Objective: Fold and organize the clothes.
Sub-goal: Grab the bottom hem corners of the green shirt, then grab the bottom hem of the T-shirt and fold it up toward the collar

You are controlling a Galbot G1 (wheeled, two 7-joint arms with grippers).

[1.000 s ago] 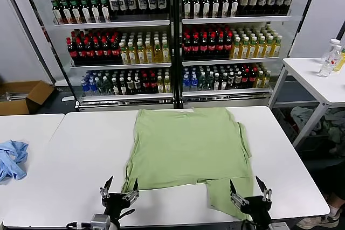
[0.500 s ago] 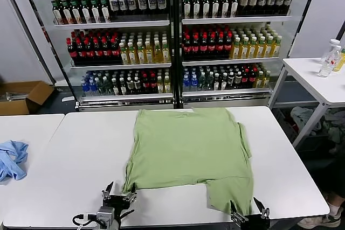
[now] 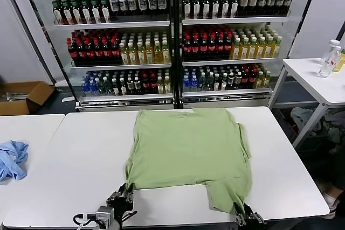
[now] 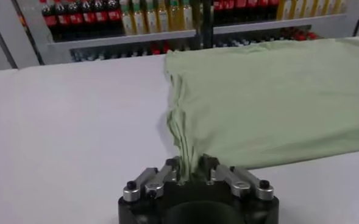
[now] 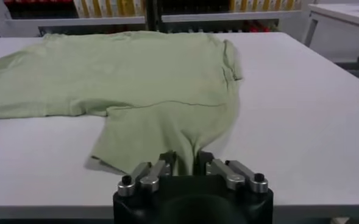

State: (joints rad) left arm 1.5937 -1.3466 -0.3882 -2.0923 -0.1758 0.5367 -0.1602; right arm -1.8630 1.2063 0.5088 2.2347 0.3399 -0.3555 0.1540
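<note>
The light green polo shirt [image 3: 188,146] lies flat on the white table [image 3: 81,154], plain side up, its buttons and print hidden. My left gripper [image 3: 123,196] is at the shirt's near left corner, shut on a bunched fold of the fabric [image 4: 190,159]. My right gripper [image 3: 245,216] is at the near right edge of the table, shut on the shirt's lower right flap [image 5: 182,149]. The shirt also shows in the left wrist view [image 4: 270,97] and the right wrist view [image 5: 124,79].
A light blue cloth [image 3: 12,159] lies on the neighbouring table at left. Drink coolers [image 3: 172,30] stand behind the table. A side table with bottles [image 3: 330,57] is at right, a cardboard box [image 3: 21,96] on the floor at far left.
Both grippers moved down and closed on the shirt's near edge: left on the near left corner, right on the lower right flap. The shirt itself has barely shifted.
</note>
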